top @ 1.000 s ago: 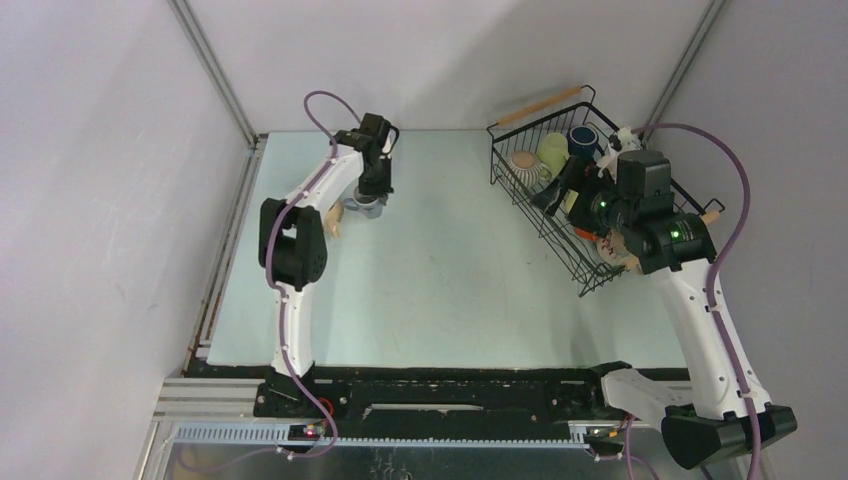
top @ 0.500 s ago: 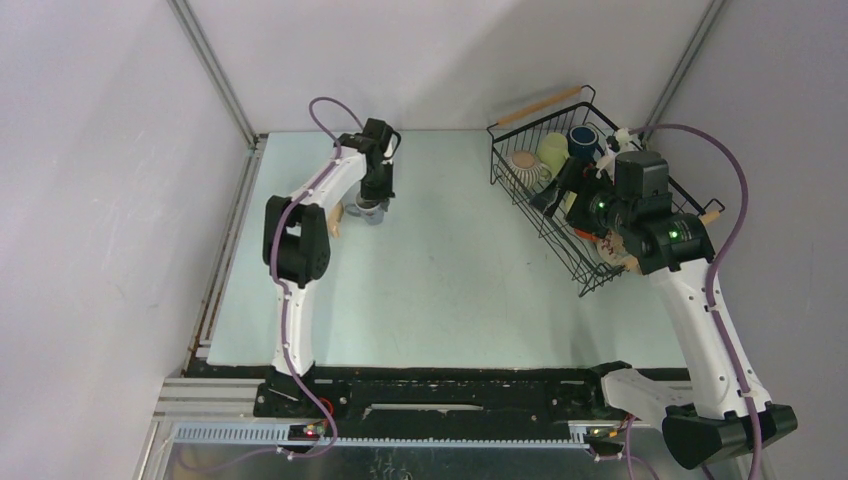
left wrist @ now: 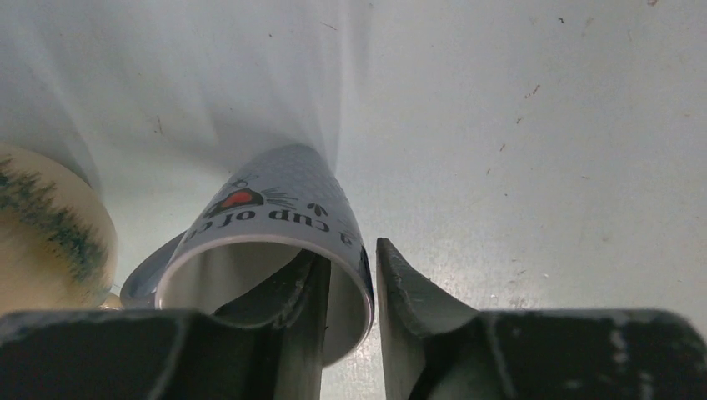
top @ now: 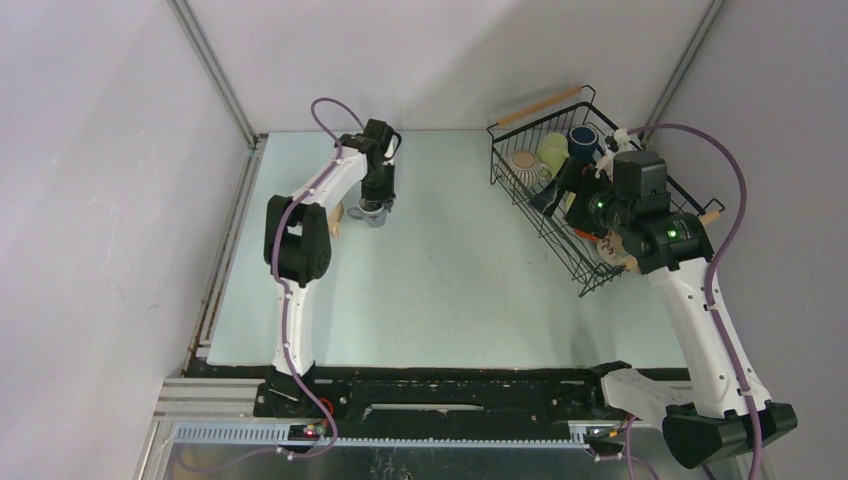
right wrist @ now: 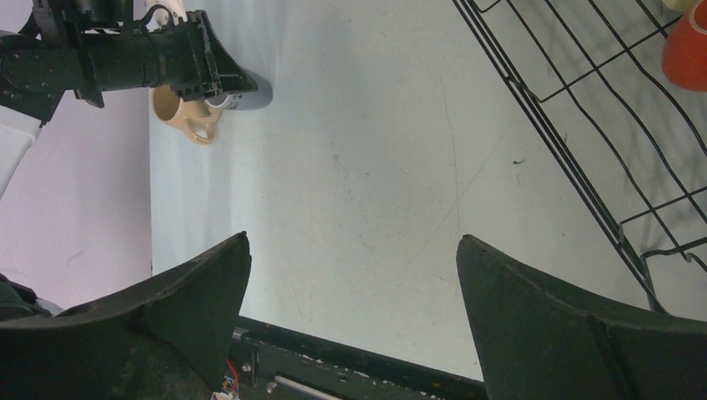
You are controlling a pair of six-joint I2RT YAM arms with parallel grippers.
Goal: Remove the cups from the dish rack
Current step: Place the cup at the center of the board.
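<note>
My left gripper [top: 377, 203] hangs over a pale grey printed mug [left wrist: 275, 221] standing upright on the table at the far left. One finger is inside the mug and the other outside, and the jaws are slightly open, with a gap at the outer wall. A tan cup [top: 337, 215] stands just left of the mug. The dish rack [top: 520, 192] sits at the far right with a ribbed beige cup [top: 525, 165], a pale yellow-green cup [top: 553, 150] and a dark blue cup [top: 583, 138] inside. My right gripper [right wrist: 353, 242] is wide open and empty above the rack's near-left edge.
The rack's black wires [right wrist: 567, 142] fill the right wrist view's upper right, with an orange-red object [right wrist: 688, 50] inside. The left arm [right wrist: 125, 58] and both unloaded cups show far off in that view. The table's left rail [top: 225, 250] and grey walls border the workspace.
The left gripper shifted slightly with the printed mug, then its jaws parted from the mug's wall. The right arm has stayed still and open.
</note>
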